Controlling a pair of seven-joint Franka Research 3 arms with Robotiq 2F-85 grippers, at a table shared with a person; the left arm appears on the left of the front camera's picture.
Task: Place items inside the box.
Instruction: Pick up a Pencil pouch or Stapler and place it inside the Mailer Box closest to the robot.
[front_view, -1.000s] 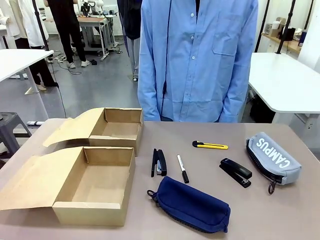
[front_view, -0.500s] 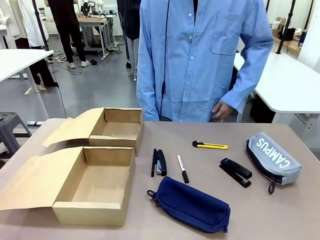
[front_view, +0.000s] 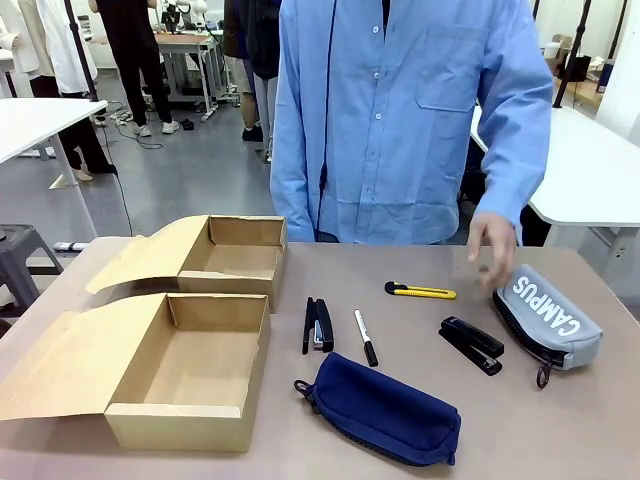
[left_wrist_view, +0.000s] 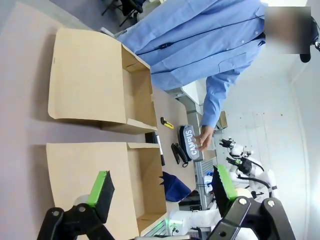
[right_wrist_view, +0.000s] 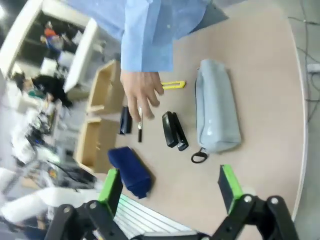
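Right wrist view: right gripper (right_wrist_view: 169, 186) spread wide, nothing gripped; light blue pouch (right_wrist_view: 215, 107) and black stapler (right_wrist_view: 174, 130) seen well beyond fingers. Left gripper (left_wrist_view: 162, 187) likewise spread; open box (left_wrist_view: 147, 175) seen between fingers.

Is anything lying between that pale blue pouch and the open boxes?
Yes: a black stapler, a marker pen, a second stapler and a yellow knife lie between the light blue pouch and the boxes; a person's hand is right by the pouch.
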